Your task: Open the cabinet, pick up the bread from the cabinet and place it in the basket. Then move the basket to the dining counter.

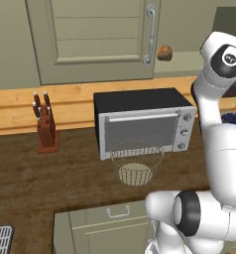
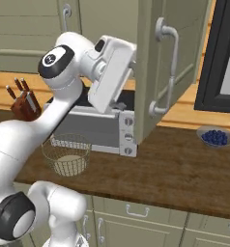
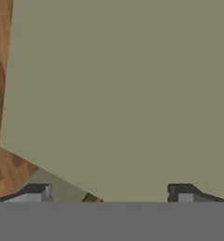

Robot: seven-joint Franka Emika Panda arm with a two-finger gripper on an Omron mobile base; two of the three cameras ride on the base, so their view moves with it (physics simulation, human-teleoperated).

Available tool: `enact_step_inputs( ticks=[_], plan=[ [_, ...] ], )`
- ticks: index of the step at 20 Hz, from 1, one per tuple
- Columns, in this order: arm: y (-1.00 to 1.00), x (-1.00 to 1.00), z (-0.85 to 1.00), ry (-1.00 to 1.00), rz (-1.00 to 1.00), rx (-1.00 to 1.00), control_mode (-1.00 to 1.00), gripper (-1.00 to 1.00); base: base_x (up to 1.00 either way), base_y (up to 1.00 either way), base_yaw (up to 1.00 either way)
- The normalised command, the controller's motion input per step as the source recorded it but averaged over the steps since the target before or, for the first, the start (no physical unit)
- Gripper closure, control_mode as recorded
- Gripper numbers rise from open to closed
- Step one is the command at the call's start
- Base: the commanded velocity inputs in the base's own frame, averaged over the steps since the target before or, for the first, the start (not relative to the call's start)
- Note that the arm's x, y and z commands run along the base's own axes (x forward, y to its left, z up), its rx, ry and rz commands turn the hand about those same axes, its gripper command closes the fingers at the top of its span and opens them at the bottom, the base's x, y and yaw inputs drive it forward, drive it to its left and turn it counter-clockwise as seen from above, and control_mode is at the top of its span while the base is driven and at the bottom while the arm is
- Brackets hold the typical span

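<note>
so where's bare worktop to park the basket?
Free: worktop right of the toaster oven, up to the blueberry bowl; also between knife block and oven. Crowded: in front of the oven, where the basket sits.

worktop [image 1: 50, 173]: dark wood | backsplash [image 1: 65, 106]: pale wood | window [image 2: 223, 58]: dark frame

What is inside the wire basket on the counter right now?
Through the basket mesh shows just its tan disc base. The bread sits up in the cabinet; the rest of that shelf is hidden.
</note>
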Motion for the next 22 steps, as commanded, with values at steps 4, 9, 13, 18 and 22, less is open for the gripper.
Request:
enact_step_inputs(
  ticks=[4,9,13,18,22],
  plan=[
    [-1.0,0.0,0.0,-0.06,0.11,0.55,-1.0,-1.0,0.0,0.0,0.0],
    [-0.35,-0.19,-0.04,-0.07,0.1,0.25,-1.0,-1.0,0.0,0.0,0.0],
    [0.89,-0.13,-0.06,-0.08,0.07,0.0,-1.0,-1.0,0.0,0.0,0.0],
    [1.0,0.0,-0.44,-0.09,0.12,0.04,-1.0,-1.0,0.0,0.0,0.0],
    [0.98,0.0,-0.96,-0.09,0.2,0.33,-1.0,-1.0,0.0,0.0,0.0]
  ],
)
